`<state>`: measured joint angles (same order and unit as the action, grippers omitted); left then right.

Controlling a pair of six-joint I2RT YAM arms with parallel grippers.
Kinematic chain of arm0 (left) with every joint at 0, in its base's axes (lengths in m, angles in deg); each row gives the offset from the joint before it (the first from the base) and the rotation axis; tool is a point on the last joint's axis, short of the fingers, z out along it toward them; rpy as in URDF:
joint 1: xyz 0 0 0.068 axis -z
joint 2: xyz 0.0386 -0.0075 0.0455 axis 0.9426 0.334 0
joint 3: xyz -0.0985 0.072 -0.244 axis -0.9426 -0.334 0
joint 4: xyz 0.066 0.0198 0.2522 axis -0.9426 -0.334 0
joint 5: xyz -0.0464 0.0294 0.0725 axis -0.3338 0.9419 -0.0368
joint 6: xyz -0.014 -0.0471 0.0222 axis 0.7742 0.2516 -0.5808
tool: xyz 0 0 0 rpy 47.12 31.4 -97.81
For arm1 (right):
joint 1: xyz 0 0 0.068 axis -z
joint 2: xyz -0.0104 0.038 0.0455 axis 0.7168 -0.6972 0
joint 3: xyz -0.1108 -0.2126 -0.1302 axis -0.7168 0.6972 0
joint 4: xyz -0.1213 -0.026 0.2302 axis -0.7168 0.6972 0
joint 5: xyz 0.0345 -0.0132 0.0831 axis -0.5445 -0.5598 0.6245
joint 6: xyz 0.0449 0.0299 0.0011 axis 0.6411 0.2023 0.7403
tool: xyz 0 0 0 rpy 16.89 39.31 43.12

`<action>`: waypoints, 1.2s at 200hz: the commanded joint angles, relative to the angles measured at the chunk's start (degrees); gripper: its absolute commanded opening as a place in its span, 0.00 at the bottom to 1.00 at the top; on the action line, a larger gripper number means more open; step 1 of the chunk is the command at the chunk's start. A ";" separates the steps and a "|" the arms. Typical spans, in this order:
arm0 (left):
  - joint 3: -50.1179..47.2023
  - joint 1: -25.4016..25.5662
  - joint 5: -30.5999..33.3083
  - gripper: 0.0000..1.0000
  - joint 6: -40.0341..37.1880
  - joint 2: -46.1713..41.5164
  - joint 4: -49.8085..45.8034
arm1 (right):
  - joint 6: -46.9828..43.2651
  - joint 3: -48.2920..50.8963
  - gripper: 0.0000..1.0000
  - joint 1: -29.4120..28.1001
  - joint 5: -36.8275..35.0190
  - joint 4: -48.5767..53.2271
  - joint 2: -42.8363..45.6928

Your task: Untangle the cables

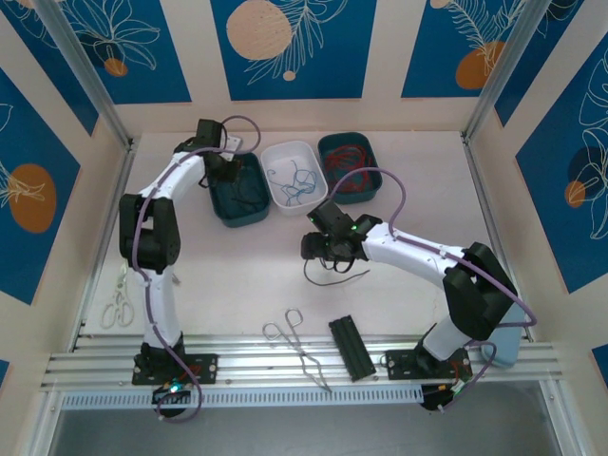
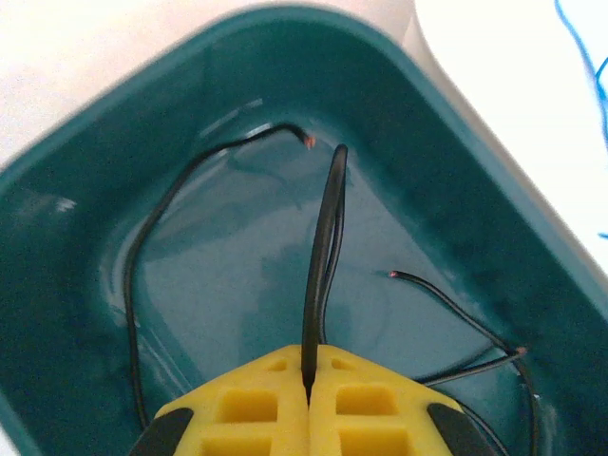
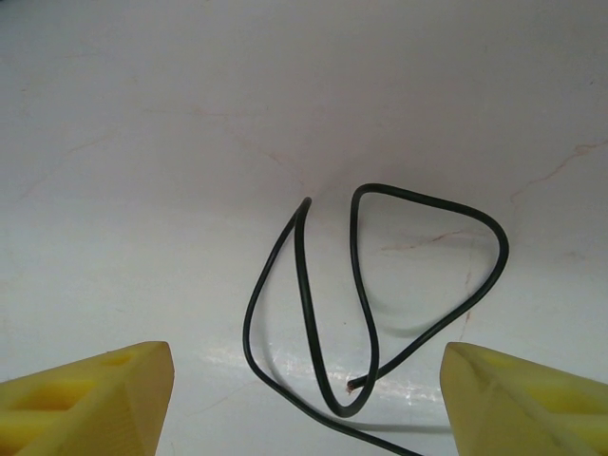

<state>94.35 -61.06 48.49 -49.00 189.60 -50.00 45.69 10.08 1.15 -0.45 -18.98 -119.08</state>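
Left gripper (image 2: 307,385) closed, pinching black cable (image 2: 324,247) over left teal tray (image 2: 456,180) — more black strands (image 2: 132,313) lie inside. Right gripper (image 3: 304,399) wide open, holding nothing, above loose black loop (image 3: 432,199) on table (image 3: 142,114). Blue cables (image 1: 296,185) in white tray (image 1: 288,145), red cables (image 1: 350,173) in right teal tray (image 1: 344,137).

You had a white tray (image 1: 296,145) between the left teal tray (image 1: 243,221) and right teal tray (image 1: 347,137); tongs (image 1: 296,348), scissors (image 1: 118,306) and a black block (image 1: 351,348) lay nearer.

- Thin black flexible wires (image 2: 321,249): loose in left teal plastic tray (image 1: 249,220), one strand raised.
- Thin blue wires (image 1: 294,180): tangled, white tray (image 1: 285,148).
- Thin red wires (image 1: 350,176): heaped, right teal tray (image 1: 372,142).
- Single black wire (image 3: 361,285): looped on white tabletop (image 3: 142,114).
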 commanded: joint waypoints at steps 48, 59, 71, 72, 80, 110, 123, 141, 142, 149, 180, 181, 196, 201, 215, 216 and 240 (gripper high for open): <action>6.32 -0.82 -0.09 0.15 -1.11 4.81 -6.49 | -1.01 -3.77 0.73 -1.28 -1.61 4.10 -2.28; 6.38 -0.82 -0.24 0.21 -0.57 3.99 -6.71 | -1.05 -4.24 0.71 -1.46 -2.27 4.81 -2.70; 6.30 -0.86 -0.51 0.26 -0.04 3.05 -6.79 | -1.28 -4.76 0.69 -1.54 -2.71 5.43 -3.22; 6.29 -0.84 -0.52 0.27 0.04 2.87 -6.80 | -1.30 -4.82 0.69 -1.52 -2.74 5.44 -3.25; 6.28 -0.89 -0.53 0.31 0.50 1.98 -6.93 | -1.47 -5.09 0.68 -1.59 -2.92 5.72 -3.55; 5.36 -0.79 -0.70 0.44 2.06 -1.74 -7.14 | -2.10 -6.32 0.64 -1.75 -3.55 6.71 -4.83; 4.26 -0.74 -0.70 0.49 2.65 -3.62 -6.69 | -2.37 -6.71 0.63 -1.93 -3.66 7.06 -5.27; 2.32 -0.80 -0.62 0.57 3.50 -6.69 -6.20 | -2.63 -6.98 0.61 -2.11 -4.17 7.42 -5.76; 2.19 -0.76 -0.62 0.58 3.56 -6.80 -6.15 | -2.63 -6.98 0.61 -2.11 -4.17 7.44 -5.79; 1.30 -0.76 -0.61 0.60 3.99 -8.09 -5.89 | -2.64 -6.99 0.61 -2.20 -4.15 7.53 -6.04; -3.19 -0.73 -1.11 0.71 6.16 -14.28 -4.10 | -3.11 -7.01 0.59 -2.15 -3.74 7.31 -7.20; -3.42 -0.73 -1.12 0.72 6.21 -14.59 -4.04 | -3.18 -7.04 0.59 -2.13 -3.69 7.30 -7.21; -6.92 -0.65 -1.93 0.79 7.63 -18.23 -2.25 | -3.55 -7.31 0.57 -2.12 -3.56 7.16 -8.29; -8.40 -0.69 -2.25 0.81 8.22 -19.63 -1.36 | -3.64 -7.41 0.56 -2.05 -3.56 7.20 -8.72; -12.68 -0.69 -3.20 0.86 10.26 -23.41 1.20 | -3.76 -7.94 0.54 -1.86 -3.64 7.45 -9.88; -13.00 -0.71 -3.27 0.86 10.41 -23.64 1.42 | -3.77 -7.95 0.53 -1.81 -3.65 7.46 -10.00; -19.91 -0.63 -4.26 0.93 13.78 -29.67 4.98 | -4.54 -9.23 0.37 -1.63 -3.67 7.99 -11.04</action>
<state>79.70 -61.17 46.79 -39.49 165.54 -49.54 42.39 3.17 -0.66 -3.73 -12.66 -129.15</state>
